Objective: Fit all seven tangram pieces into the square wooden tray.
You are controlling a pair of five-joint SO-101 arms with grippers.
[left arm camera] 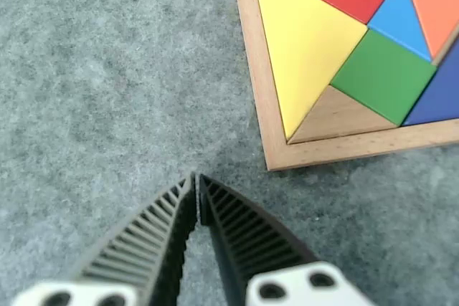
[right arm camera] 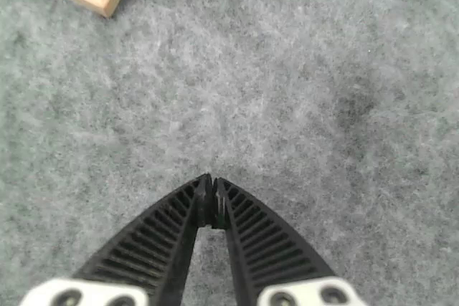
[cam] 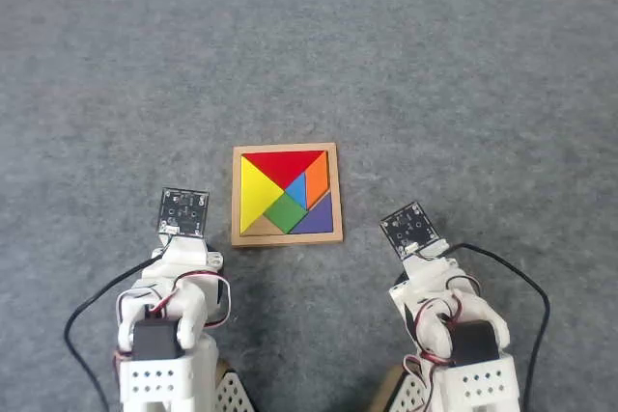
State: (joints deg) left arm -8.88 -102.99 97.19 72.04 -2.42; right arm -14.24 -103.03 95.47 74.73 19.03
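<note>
The grey felt tabletop (cam: 435, 74) took up most of my high view. The two arms sat at its near edge, the left arm (cam: 169, 325) and the right arm (cam: 449, 325), one on each side of the tray and both clear of it. The left pincer (left arm camera: 196, 178) hung just above the felt near the tray's closest corner, its fingers pressed together on nothing. The right pincer (right arm camera: 213, 179) was likewise closed and empty, over bare felt a little way off the tray's other near corner.

The square wooden tray (cam: 286, 238) lay flat between them, a bit farther out. Inside it I saw the red triangle (cam: 283, 165) along the far side and the yellow triangle (cam: 255, 195) along the left side. The orange piece (cam: 317, 180) and the violet piece (cam: 315, 217) were on the right. The green square (cam: 283, 211) and the small blue triangle (cam: 296, 190) met at the middle. By the near rim was a wood-coloured triangle (cam: 260, 227). I could not tell whether it was a piece or bare tray floor.
</note>
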